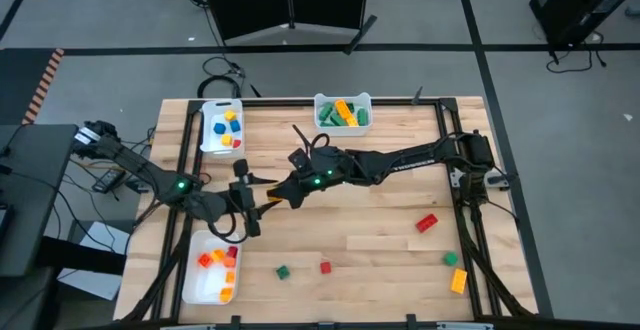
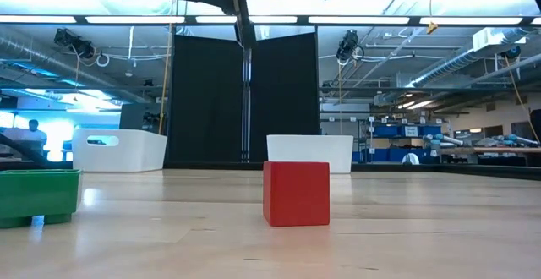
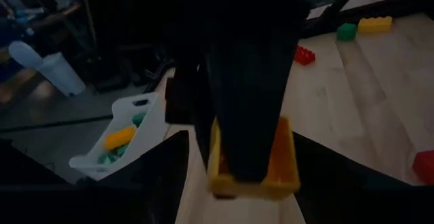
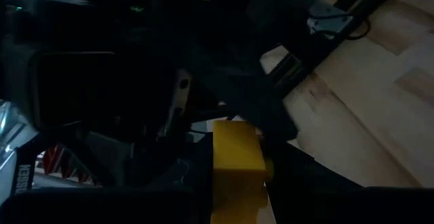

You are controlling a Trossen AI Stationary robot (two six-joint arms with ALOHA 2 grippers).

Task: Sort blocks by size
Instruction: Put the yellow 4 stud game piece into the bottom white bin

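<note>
- Part of a brand name on an arm, ending in "SSEN", is showing clearly enough to read.
- The left gripper point(image 1: 262, 202) is hovering above the bench's middle, left of centre, its jaws closing on a yellow block point(image 3: 252, 161).
- The right gripper point(image 1: 275, 198) is meeting it there, its jaws narrowed on the same yellow block.
- Loose blocks point(image 1: 427, 222) are lying toward the bench's right edge.
- White trays point(image 1: 221, 127) are holding sorted ones.
</note>
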